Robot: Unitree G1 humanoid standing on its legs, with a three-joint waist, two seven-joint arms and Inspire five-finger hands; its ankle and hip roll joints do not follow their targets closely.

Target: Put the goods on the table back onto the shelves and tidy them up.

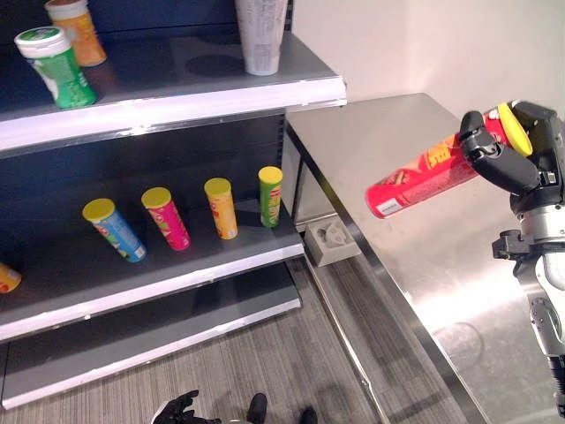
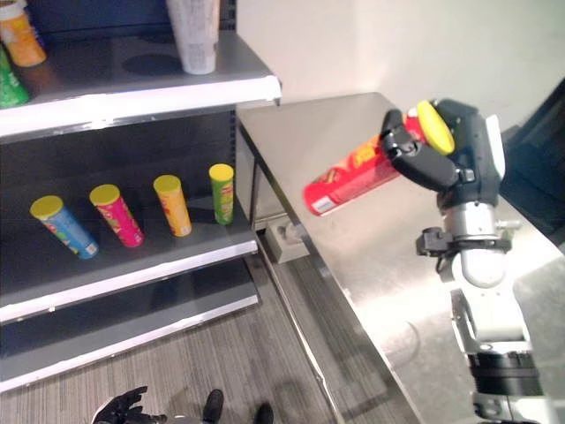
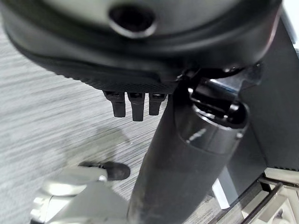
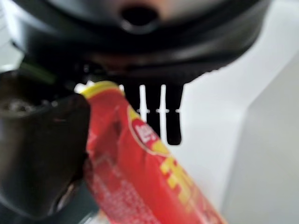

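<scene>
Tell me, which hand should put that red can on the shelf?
The right hand: its fingers already grip the red can above the table. The left hand hangs low, holding nothing.

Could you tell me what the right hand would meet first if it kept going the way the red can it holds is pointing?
Probably the shelf unit, near the green can; the right hand aims its red can leftward over the steel table, though depth is uncertain.
</scene>
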